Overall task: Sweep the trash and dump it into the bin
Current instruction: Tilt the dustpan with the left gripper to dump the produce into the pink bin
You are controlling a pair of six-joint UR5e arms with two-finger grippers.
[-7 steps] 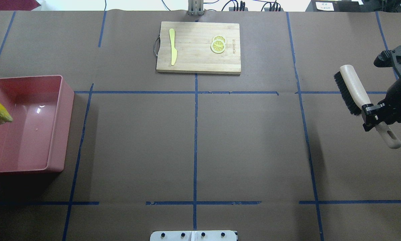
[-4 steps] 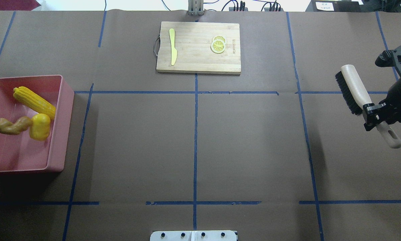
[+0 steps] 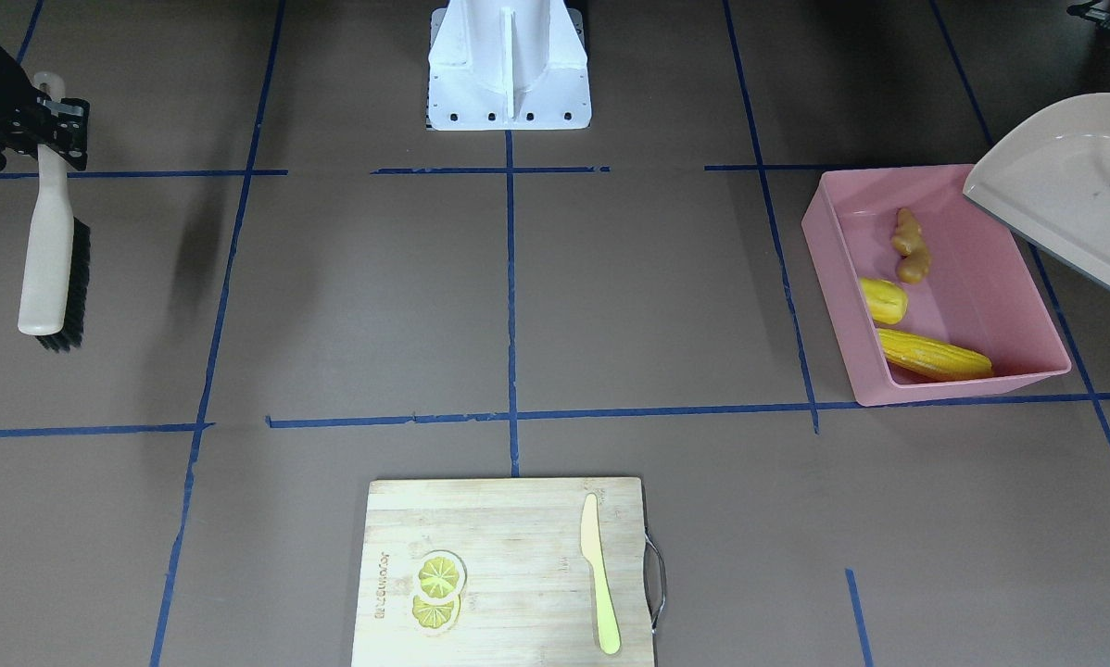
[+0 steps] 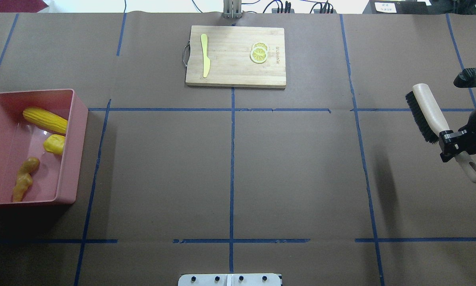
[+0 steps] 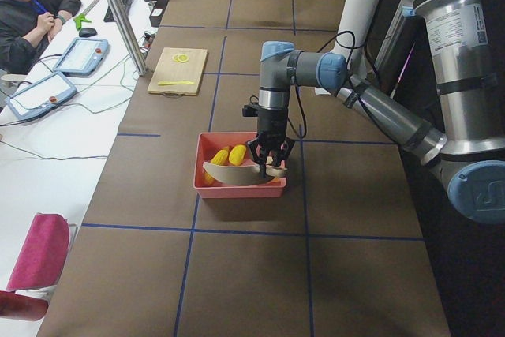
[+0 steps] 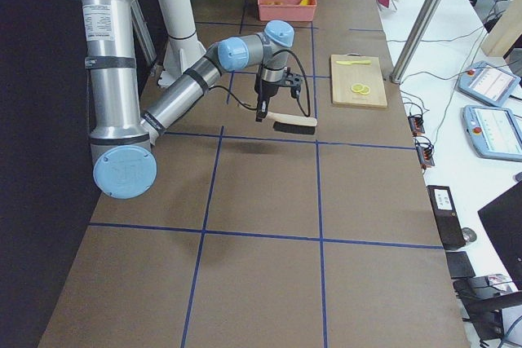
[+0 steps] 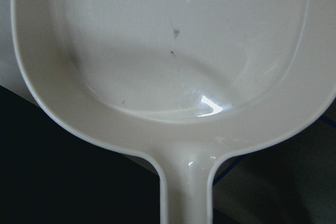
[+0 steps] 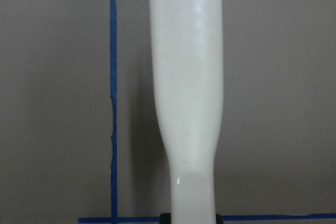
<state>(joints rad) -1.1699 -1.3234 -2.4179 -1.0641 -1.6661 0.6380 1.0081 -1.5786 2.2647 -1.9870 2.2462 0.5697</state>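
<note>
The pink bin (image 4: 81,119) stands at the table's left; it also shows in the front view (image 3: 828,278). In it lie the corn cob (image 4: 45,120), the yellow oval lump (image 4: 54,143) and the ginger root (image 4: 24,184). The beige dustpan (image 3: 1074,199) hangs empty and tilted over the bin's outer corner and fills the left wrist view (image 7: 173,51). My left gripper (image 5: 267,165) is shut on its handle. My right gripper (image 4: 452,139) is shut on the brush (image 4: 428,109) and holds it above the table at the far right.
A wooden cutting board (image 4: 235,75) with a pale yellow knife (image 4: 205,55) and lemon slices (image 4: 258,53) lies at the far middle. Blue tape lines cross the brown table. The robot's white base (image 3: 509,102) is at the near edge.
The corn, the lump and the ginger have dropped into the bin and come to rest on its floor. My right gripper has moved the brush a little to the right.
</note>
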